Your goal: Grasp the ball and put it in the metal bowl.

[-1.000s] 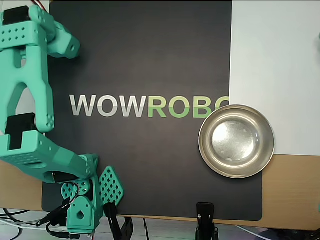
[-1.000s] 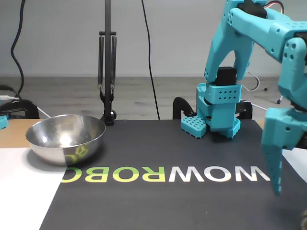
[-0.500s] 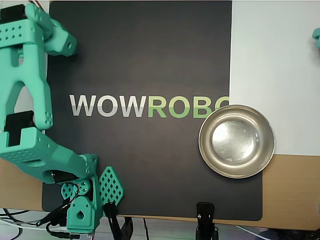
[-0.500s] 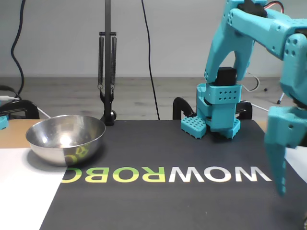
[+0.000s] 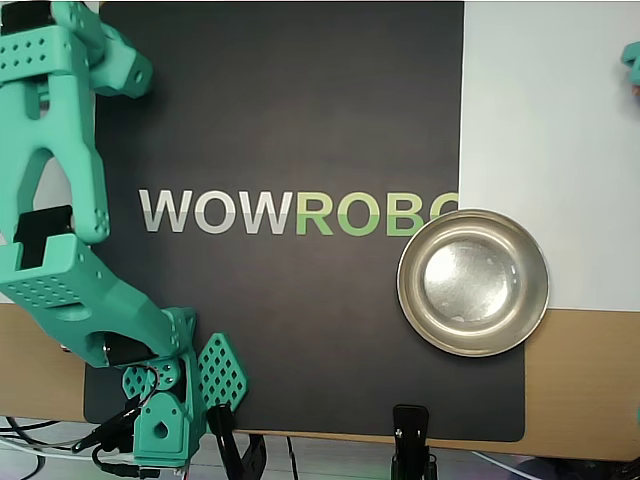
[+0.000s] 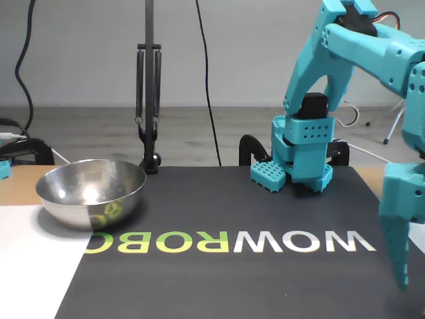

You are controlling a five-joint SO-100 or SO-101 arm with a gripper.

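Note:
The metal bowl (image 5: 473, 282) stands empty at the right edge of the black mat; in the fixed view the bowl (image 6: 91, 191) is at the left. The ball shows in neither view; it is hidden or out of view. My teal gripper (image 5: 200, 362) is lowered to the mat at its top left corner in the overhead view, far from the bowl. In the fixed view the gripper (image 6: 289, 181) is at the near right edge of the picture. Its fingers are part open, and nothing shows between them.
The black mat (image 5: 300, 120) with WOWROBO lettering covers most of the table. A white sheet (image 5: 550, 100) lies under the bowl's side. A black lamp stand (image 6: 149, 100) and clamps (image 5: 410, 435) sit at the table edge, with cables near the arm's base.

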